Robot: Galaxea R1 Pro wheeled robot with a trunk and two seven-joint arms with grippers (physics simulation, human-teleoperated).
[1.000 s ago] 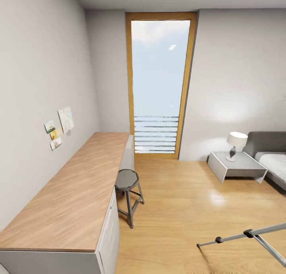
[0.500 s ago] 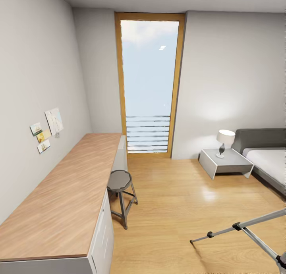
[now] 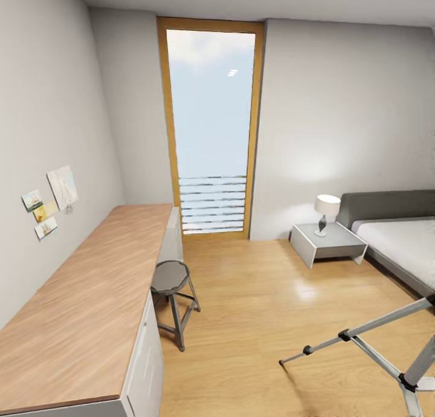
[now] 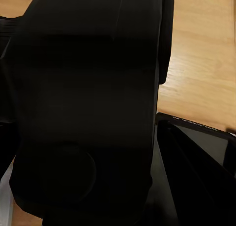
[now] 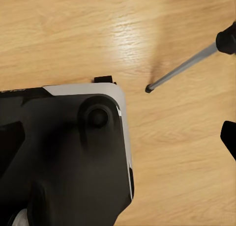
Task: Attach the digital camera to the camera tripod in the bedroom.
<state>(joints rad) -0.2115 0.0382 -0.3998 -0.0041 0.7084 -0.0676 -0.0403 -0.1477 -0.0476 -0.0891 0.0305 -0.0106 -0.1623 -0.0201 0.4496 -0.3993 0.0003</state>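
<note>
A matte-black body, the digital camera (image 4: pixel 83 103), sits right in front of the left wrist view, and my left gripper is shut on it with its fingers showing on either side of it. The camera tripod (image 3: pixel 362 334) stands at the lower right of the head view, where two silver legs with black joints rest on the light wood floor. One tripod leg (image 5: pixel 182 69) and its foot also show in the right wrist view, beside my black base (image 5: pixel 64 157). One dark fingertip (image 5: pixel 229 137) of the right gripper shows at the frame edge, with nothing between the fingers.
A long wooden desk (image 3: pixel 90 308) runs along the left wall with a grey stool (image 3: pixel 171 279) beside it. A tall window (image 3: pixel 211 127) fills the far wall. A nightstand (image 3: pixel 329 243) with a lamp (image 3: pixel 326 210) and a grey bed (image 3: pixel 399 239) stand at the right.
The whole head view has shifted, so the camera has moved. Desk, stool and window now sit further left, and more of the tripod's legs and the bed come into view.
</note>
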